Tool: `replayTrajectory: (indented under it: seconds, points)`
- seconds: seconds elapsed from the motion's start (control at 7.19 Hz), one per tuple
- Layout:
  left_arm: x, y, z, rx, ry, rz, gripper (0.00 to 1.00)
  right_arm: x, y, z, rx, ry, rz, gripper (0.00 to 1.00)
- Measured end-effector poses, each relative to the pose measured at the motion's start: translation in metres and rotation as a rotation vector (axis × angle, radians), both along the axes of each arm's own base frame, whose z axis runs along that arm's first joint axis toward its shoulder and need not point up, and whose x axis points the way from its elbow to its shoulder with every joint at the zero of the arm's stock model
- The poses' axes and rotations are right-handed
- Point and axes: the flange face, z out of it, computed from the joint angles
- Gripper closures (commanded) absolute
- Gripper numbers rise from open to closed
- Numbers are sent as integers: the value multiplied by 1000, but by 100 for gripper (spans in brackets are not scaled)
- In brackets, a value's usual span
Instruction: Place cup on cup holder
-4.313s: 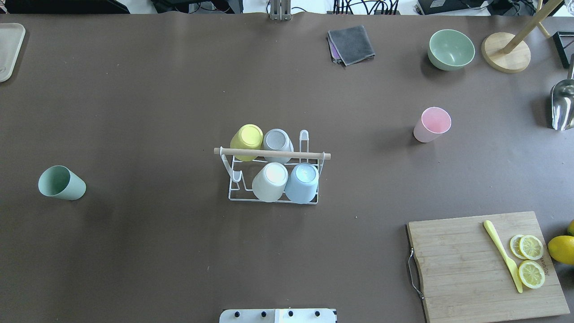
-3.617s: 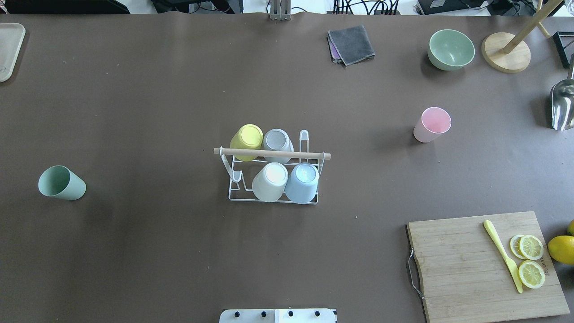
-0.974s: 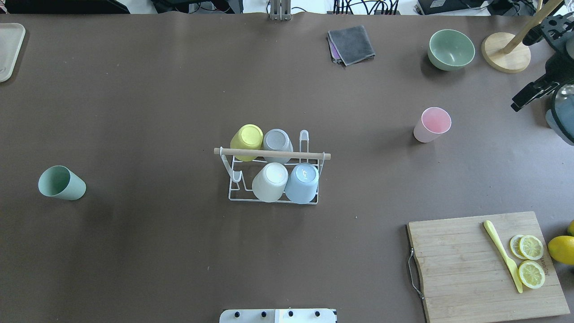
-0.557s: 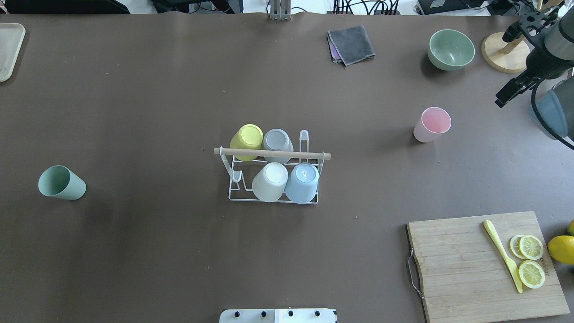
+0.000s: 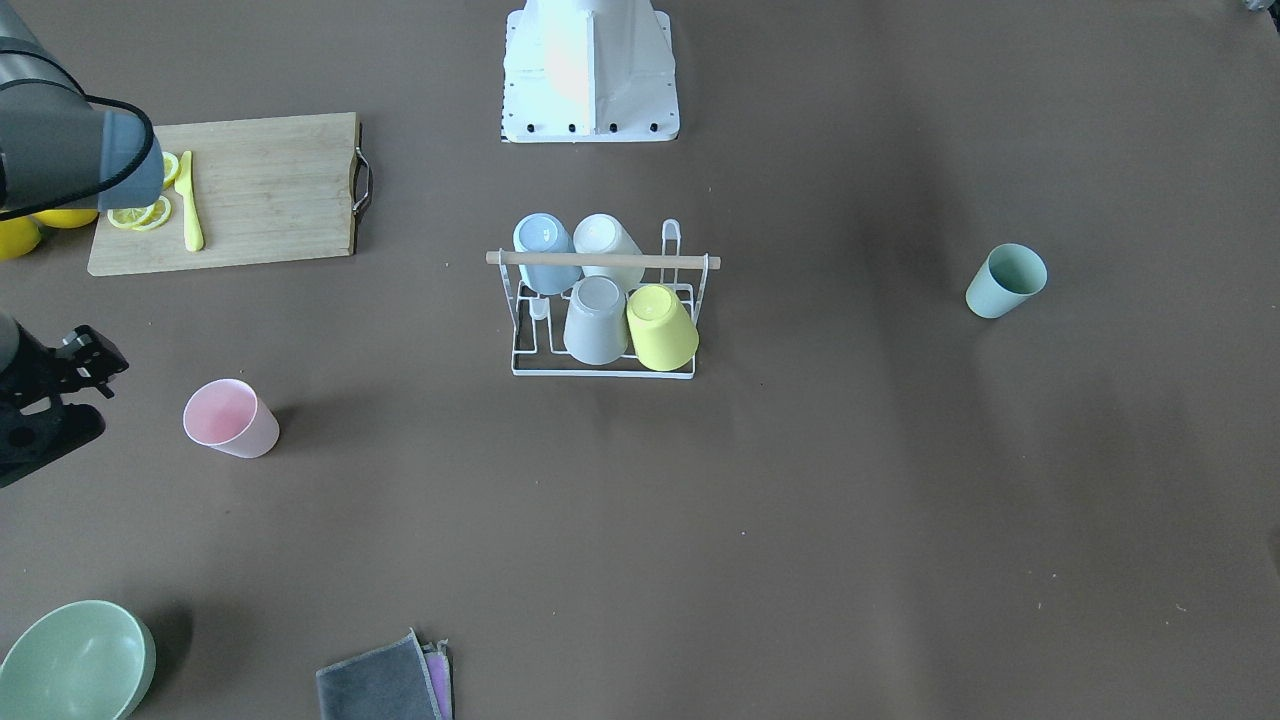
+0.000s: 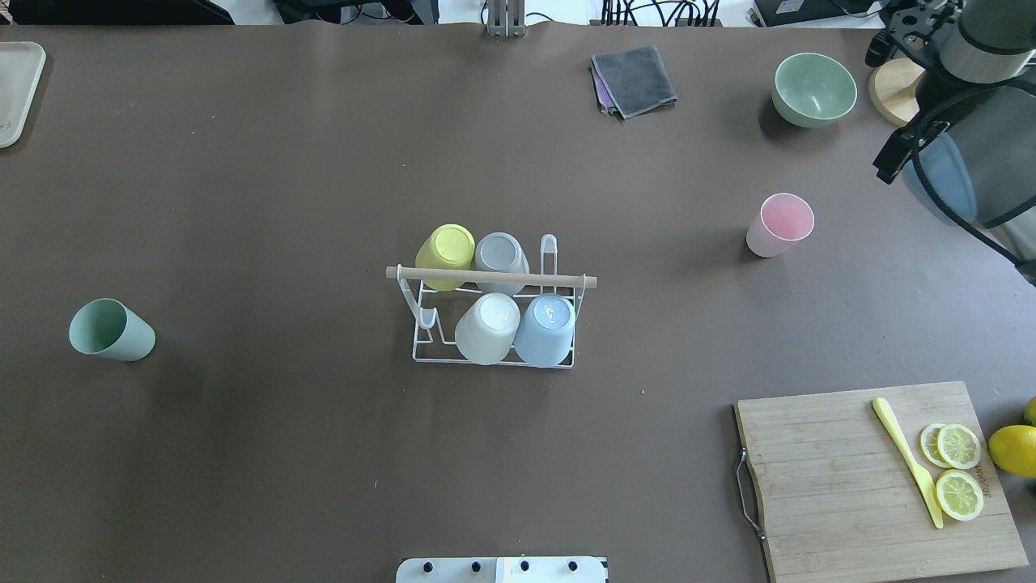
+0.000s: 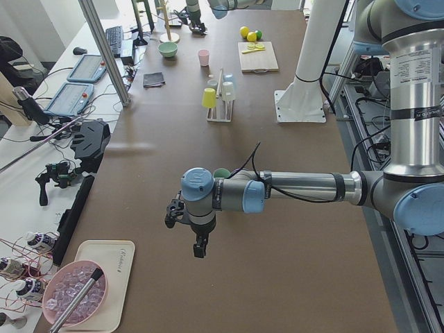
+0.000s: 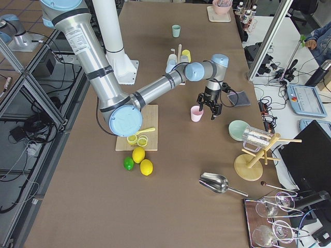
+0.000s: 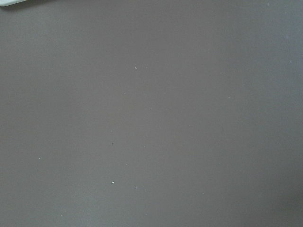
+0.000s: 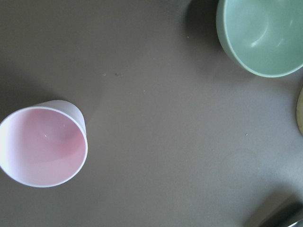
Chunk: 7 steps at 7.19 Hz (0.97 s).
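Observation:
The cup holder [image 6: 494, 278] stands mid-table, a white wire rack with a wooden bar; it also shows in the front view [image 5: 600, 259]. Several cups sit upside down on it: yellow, grey, white and blue. A pink cup [image 6: 781, 224] stands upright at the right, and also shows at the lower left of the right wrist view [image 10: 42, 146]. A green cup [image 6: 109, 329] stands upright at the left. My right gripper [image 8: 209, 110] hovers just beside the pink cup, apart from it; it is open. My left gripper [image 7: 198, 246] hangs above bare table; I cannot tell its state.
A green bowl [image 6: 813, 89] and a wooden stand base [image 6: 890, 89] sit at the far right, near the right arm. A grey cloth [image 6: 634, 79] lies at the far middle. A cutting board [image 6: 834, 486] with lemon slices and a yellow knife is at the near right.
My right arm has come in from the right edge of the overhead view and moved towards the far side, nearer the pink cup. The cups and the holder have not moved.

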Motion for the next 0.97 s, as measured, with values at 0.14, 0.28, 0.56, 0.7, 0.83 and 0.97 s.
replayTrajectory:
  seconds: [0.14, 0.28, 0.56, 0.7, 0.83, 0.97]
  points:
    - [0, 0, 0, 0, 0, 0, 2, -18, 0, -10, 13, 18, -25, 0]
    - [0, 0, 0, 0, 0, -1, 2, -32, -4, -22, 17, 24, -43, 0]
    - [0, 1, 2, -4, -1, 0, 2, -61, -25, -51, -3, 46, -95, 0]
    - [0, 3, 2, -5, -2, 0, 2, -76, -35, -59, -15, 61, -119, 0]
    - [1, 2, 0, -1, -1, 2, 2, -96, -39, -63, -29, 77, -144, 0]
    - [2, -1, -5, 9, 0, 4, 2, -114, -42, -66, -46, 95, -165, 0]
